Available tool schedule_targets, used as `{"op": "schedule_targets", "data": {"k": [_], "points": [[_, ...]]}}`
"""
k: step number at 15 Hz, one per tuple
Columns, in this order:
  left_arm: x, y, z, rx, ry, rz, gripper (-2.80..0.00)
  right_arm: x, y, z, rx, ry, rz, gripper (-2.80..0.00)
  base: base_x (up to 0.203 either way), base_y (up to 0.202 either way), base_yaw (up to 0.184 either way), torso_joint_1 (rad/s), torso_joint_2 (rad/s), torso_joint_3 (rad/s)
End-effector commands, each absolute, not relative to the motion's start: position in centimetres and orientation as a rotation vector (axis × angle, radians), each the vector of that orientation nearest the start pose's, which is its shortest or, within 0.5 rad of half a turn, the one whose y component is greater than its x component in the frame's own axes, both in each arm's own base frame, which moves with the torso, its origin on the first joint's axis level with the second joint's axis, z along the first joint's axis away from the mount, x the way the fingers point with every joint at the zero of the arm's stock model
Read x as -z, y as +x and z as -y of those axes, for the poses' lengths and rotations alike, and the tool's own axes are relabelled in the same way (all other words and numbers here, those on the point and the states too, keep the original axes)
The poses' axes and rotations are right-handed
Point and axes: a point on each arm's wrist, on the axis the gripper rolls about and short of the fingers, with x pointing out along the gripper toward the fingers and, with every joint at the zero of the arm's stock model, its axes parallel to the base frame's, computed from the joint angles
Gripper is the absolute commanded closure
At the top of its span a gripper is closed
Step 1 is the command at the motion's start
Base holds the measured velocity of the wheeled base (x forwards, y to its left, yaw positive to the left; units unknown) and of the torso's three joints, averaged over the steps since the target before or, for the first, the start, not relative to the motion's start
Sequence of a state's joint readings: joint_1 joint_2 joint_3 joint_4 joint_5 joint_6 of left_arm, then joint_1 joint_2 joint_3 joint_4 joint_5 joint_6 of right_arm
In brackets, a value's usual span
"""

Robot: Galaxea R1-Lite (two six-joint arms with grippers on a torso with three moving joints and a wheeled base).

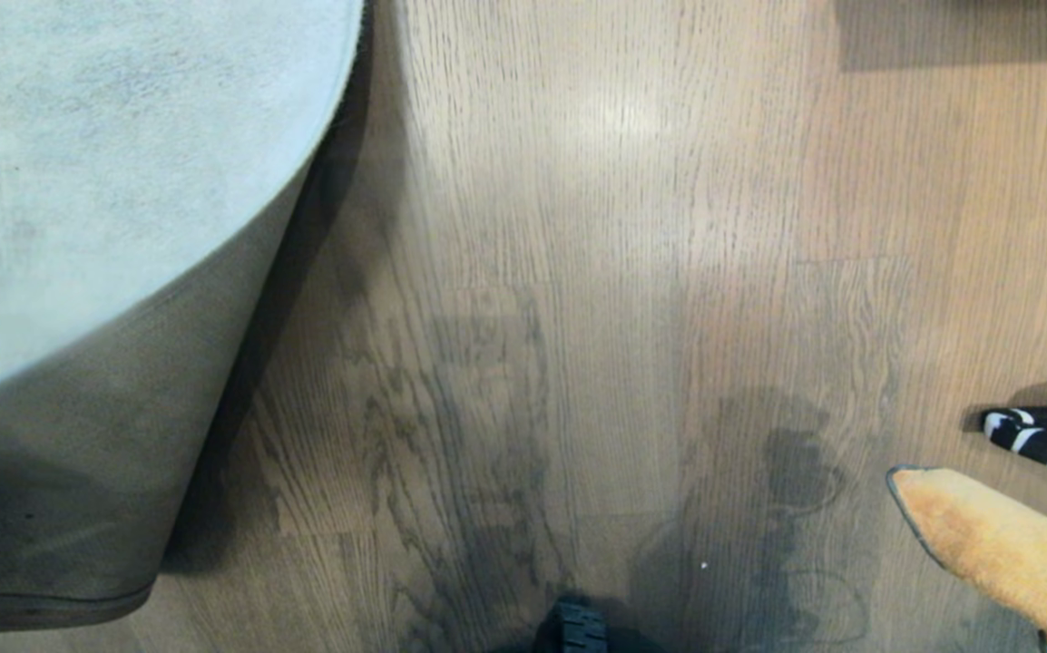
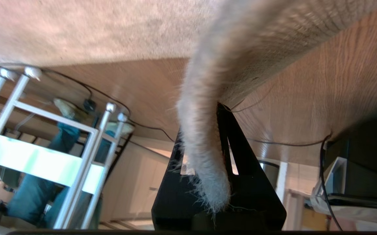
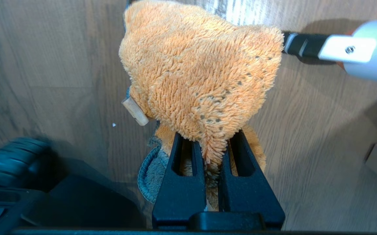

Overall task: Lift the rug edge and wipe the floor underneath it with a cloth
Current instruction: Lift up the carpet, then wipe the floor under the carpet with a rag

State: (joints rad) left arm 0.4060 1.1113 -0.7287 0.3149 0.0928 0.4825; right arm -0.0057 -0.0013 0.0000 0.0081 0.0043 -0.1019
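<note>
The pale grey rug [image 1: 79,181] fills the left of the head view. Its rug edge [image 1: 79,472] is lifted and curled over, so the tan underside shows. In the left wrist view my left gripper [image 2: 204,124] is shut on that fuzzy edge [image 2: 204,163], with black fingers [image 2: 240,153] on both sides of it. The floor [image 1: 578,272] beside the rug is bare wood-grain plank with dark damp streaks. My right gripper [image 3: 209,137] is shut on the orange cloth [image 3: 201,65], which bunches beyond the fingertips. The cloth [image 1: 1004,544] also shows at the head view's lower right.
A black-and-white striped handle [image 1: 1045,435] lies on the floor just beyond the cloth, joined to a pale grey tool [image 3: 365,49]. My base's wheel [image 1: 573,630] shows at the near edge. A white metal rack [image 2: 44,130], cables [image 2: 110,98] and a person's legs [image 2: 35,192] stand past the rug.
</note>
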Motion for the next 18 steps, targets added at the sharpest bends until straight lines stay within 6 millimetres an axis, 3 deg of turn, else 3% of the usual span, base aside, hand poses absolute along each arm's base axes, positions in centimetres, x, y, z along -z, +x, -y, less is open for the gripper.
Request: {"op": "schedule_targets", "data": {"k": [1,18], "points": [[-20.76,12.39,-5.54,-0.297,0.346,-0.798,0.00,-7.48,-2.28,-0.03,0.000,-0.103,-0.006,0.00,0.000,0.000,0.000,0.000,0.00,0.000],[-21.01,11.64,-5.20,-0.307,0.354,-0.790,0.00,-7.52,-2.18,-0.08,-0.026,-0.130,-0.018,0.00,0.000,0.000,0.000,0.000,0.00,0.000]]}}
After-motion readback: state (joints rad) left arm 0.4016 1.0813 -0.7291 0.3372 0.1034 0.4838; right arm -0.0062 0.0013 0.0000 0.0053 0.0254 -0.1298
